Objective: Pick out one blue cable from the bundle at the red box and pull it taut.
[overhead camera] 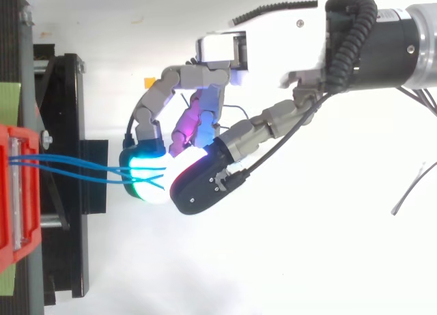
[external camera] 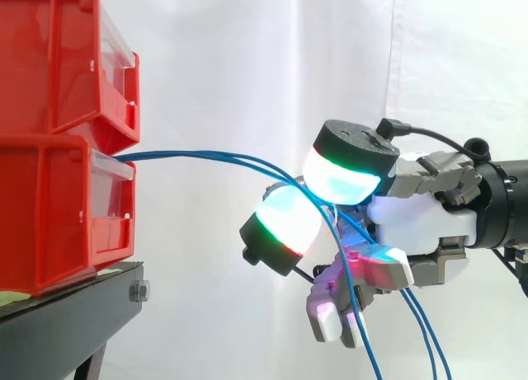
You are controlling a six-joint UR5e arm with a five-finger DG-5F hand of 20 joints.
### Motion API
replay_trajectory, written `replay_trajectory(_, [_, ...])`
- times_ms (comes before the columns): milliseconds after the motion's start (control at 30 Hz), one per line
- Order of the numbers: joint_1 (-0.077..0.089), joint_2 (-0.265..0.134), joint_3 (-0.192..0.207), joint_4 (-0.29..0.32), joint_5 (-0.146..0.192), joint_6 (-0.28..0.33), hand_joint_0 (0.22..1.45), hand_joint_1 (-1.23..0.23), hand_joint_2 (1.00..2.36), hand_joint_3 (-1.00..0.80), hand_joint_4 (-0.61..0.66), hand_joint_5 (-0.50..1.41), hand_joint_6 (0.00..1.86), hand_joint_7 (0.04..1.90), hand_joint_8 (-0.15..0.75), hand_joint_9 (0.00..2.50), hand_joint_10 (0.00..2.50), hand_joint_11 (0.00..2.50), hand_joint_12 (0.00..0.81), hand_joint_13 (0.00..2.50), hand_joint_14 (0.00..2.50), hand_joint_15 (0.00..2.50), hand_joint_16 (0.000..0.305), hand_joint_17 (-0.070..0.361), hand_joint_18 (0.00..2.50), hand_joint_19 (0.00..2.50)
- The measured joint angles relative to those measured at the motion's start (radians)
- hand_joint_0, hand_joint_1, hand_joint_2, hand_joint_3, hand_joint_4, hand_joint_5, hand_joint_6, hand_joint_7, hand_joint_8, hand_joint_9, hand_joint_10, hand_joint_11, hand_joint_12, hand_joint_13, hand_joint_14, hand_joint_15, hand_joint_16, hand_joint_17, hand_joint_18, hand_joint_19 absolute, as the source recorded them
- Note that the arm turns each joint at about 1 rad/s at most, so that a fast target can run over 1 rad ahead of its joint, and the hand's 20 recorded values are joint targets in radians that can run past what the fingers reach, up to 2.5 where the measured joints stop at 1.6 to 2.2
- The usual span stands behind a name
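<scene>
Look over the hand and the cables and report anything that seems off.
The thin blue cables from the lower red plastic bin are odd: several strands, not one, run between the curled fingers of the robot's hand, crossing at its glowing pads, then hang loose below it.

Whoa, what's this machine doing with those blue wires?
The robot's hand has its fingers curled around some blue cables that come out of the lower red bin on a black stand. The glowing pads are its own fingertips, pinched close on the strands. Several cables run to the hand, not one alone, and they arc gently rather than stretch straight. Their loose ends hang down below the hand.
</scene>
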Motion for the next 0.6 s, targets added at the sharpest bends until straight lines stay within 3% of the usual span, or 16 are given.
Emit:
replay_trajectory(200, [-0.007, 0.0, 0.0, -0.004, -0.005, -0.009, 0.66, -0.81, 1.0, -0.5, -0.06, -0.06, 0.92, 0.75, 0.278, 1.42, 0.03, 0.71, 0.212, 0.91, 0.02, 0.39, 0.037, 0.084, 0.85, 0.63])
replay_trajectory(367, [-0.011, 0.0, -0.001, -0.011, -0.015, -0.018, 0.62, -0.81, 1.0, -0.5, -0.08, -0.05, 0.92, 0.76, 0.272, 1.47, 0.03, 0.71, 0.206, 0.92, 0.02, 0.38, 0.037, 0.082, 0.86, 0.62])
replay_trajectory(600, [-0.014, 0.0, -0.001, -0.027, -0.027, -0.03, 0.53, -0.62, 1.0, -0.5, -0.04, -0.04, 0.89, 0.79, 0.27, 1.49, 0.02, 0.66, 0.225, 0.95, 0.02, 0.39, 0.041, 0.091, 0.91, 0.62])
